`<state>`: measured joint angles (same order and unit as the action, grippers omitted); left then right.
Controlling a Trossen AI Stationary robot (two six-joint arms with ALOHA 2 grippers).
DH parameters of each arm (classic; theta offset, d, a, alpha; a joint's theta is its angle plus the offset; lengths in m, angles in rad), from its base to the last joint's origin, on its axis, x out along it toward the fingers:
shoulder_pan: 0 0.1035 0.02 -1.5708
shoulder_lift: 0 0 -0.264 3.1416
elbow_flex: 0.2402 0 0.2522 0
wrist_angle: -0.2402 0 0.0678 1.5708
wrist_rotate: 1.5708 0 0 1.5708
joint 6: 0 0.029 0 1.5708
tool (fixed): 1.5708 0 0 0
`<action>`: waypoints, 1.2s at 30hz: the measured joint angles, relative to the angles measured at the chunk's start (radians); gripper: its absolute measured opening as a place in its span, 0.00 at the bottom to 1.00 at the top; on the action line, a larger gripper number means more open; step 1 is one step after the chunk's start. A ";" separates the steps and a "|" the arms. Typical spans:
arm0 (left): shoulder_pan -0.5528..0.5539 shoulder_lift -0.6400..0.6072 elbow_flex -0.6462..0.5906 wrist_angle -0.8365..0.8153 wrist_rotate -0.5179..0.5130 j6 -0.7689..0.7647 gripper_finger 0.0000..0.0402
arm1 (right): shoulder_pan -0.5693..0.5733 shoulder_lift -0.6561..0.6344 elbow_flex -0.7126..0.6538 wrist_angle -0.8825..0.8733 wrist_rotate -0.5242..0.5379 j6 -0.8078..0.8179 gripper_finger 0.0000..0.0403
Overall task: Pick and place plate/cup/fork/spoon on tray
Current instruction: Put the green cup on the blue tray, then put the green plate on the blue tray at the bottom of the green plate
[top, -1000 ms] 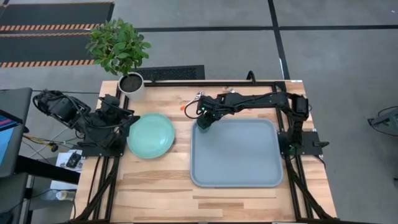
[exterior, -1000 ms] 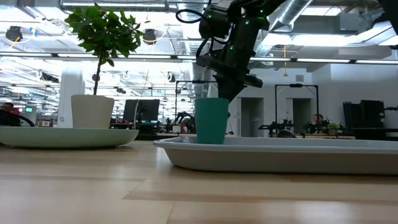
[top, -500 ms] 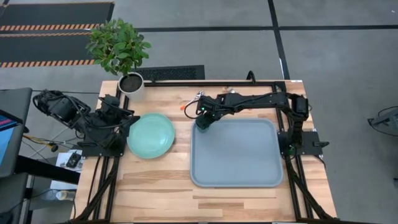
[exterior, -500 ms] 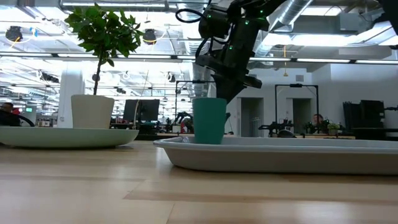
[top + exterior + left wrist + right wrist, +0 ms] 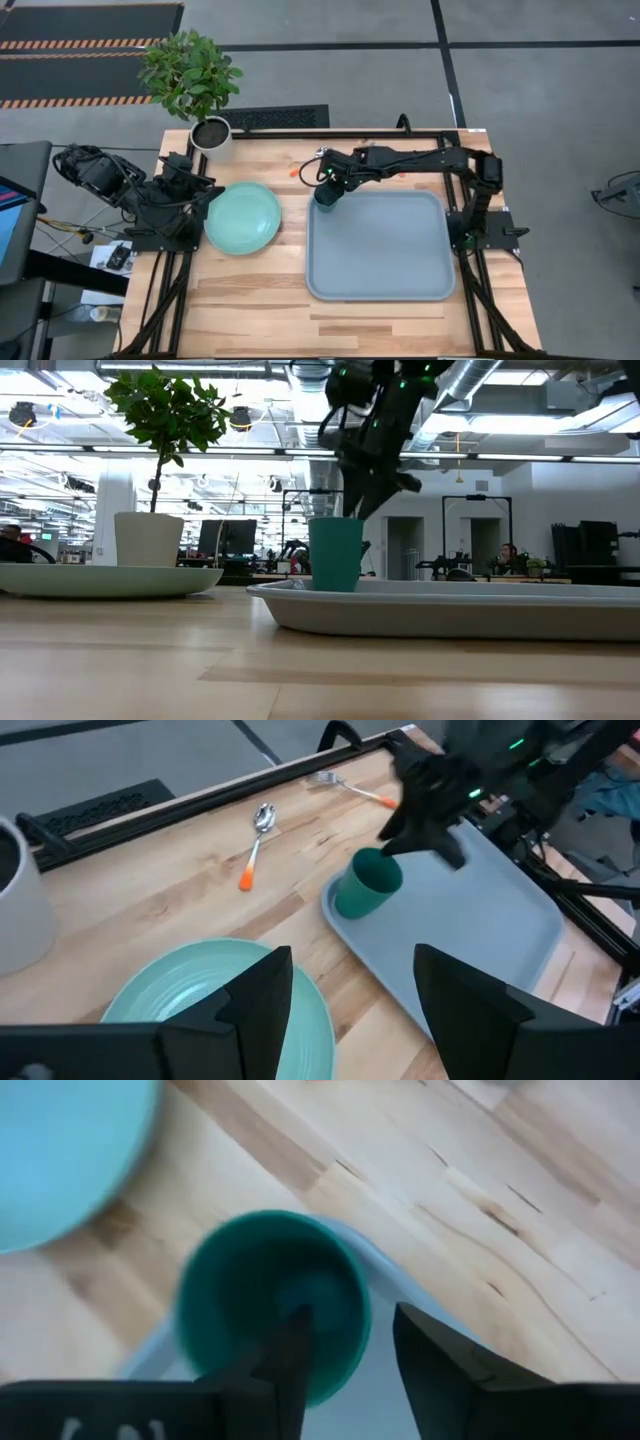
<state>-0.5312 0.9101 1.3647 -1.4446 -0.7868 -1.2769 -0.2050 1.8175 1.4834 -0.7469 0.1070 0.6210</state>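
The dark-green cup [image 5: 325, 201] [image 5: 335, 553] stands upright on its base in the far left corner of the blue-grey tray [image 5: 380, 255]. My right gripper [image 5: 362, 500] [image 5: 350, 1320] hangs open just above the cup's rim, one finger over the cup's mouth and one outside its wall. The mint-green plate [image 5: 243, 218] lies on the table left of the tray. Spoon [image 5: 255, 838] and fork [image 5: 350, 788] lie on the wood beyond the tray's far edge. My left gripper [image 5: 350, 1010] waits part open high above the table.
A white plant pot [image 5: 211, 135] with a leafy plant stands at the table's far left corner. Most of the tray's floor [image 5: 490, 920] is bare. Bare wood [image 5: 330, 320] runs along the table's near edge.
My right gripper has opened and let go of the cup, then risen a little above its rim. The cup stays upright in the tray's far left corner.
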 joint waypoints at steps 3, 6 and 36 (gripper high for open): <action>0.000 0.006 -0.013 -0.023 0.005 -0.029 0.50 | 0.000 -0.050 0.000 0.000 -0.010 -0.002 0.46; 0.001 0.007 -0.053 -0.019 0.039 -0.059 0.51 | 0.000 -0.109 0.000 -0.002 -0.022 0.001 0.49; -0.201 0.486 -0.566 0.514 0.380 0.296 0.52 | 0.022 -0.341 0.001 -0.063 -0.029 -0.002 0.46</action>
<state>-0.7326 1.3966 0.7986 -0.9310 -0.4063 -0.9810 -0.1833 1.4769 1.4841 -0.8097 0.0780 0.6193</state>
